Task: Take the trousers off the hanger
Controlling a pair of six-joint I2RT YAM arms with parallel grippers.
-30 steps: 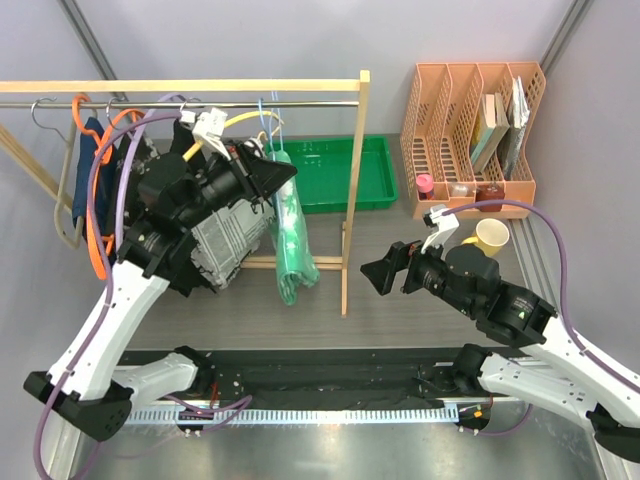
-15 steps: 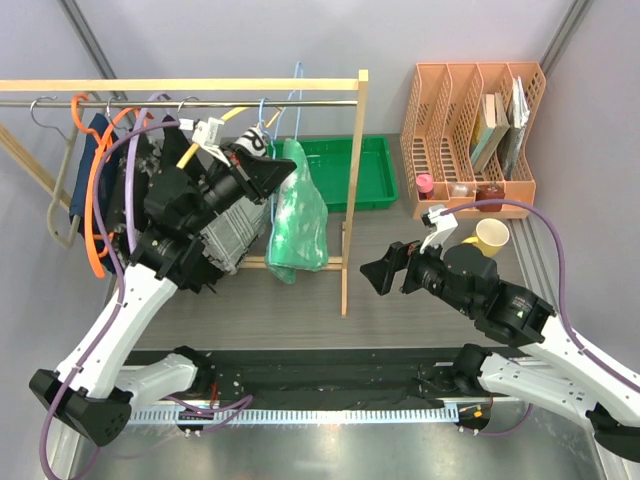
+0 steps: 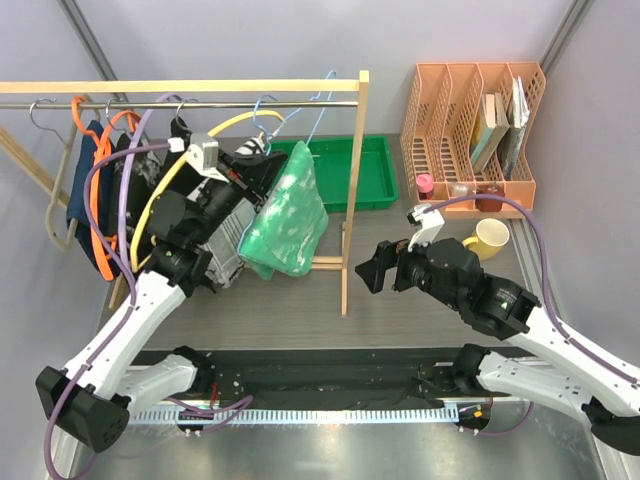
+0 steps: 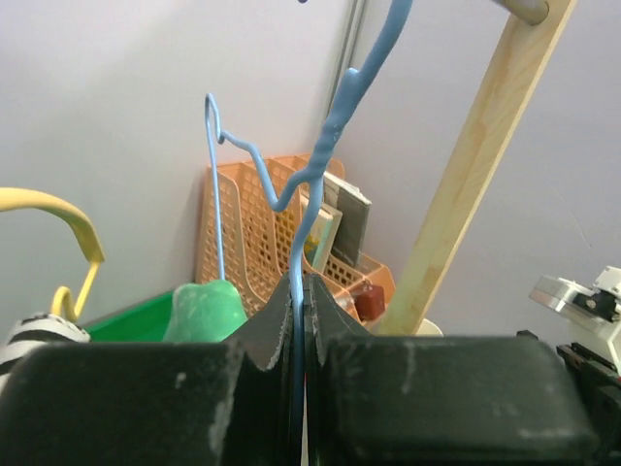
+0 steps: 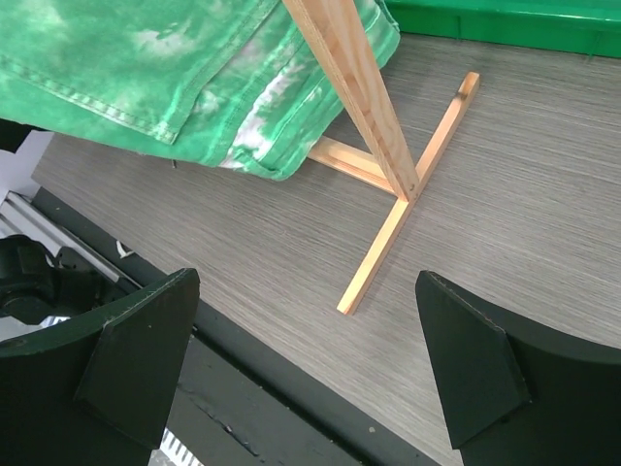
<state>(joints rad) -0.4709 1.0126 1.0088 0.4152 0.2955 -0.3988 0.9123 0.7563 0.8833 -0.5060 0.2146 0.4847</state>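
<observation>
Right of the trousers, books stand in an orange rack.

You lose the hanger twice in the left wrist view: its top runs off the upper edge, and its lower wire disappears inside the left gripper. From the right wrist the trousers are cropped top and left; from above they cover the hanger's bar.

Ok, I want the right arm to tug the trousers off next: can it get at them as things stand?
Probably yes. The open right gripper faces the trousers. The rack's wooden upright stands partly between them, so it would likely have to go round that.
</observation>
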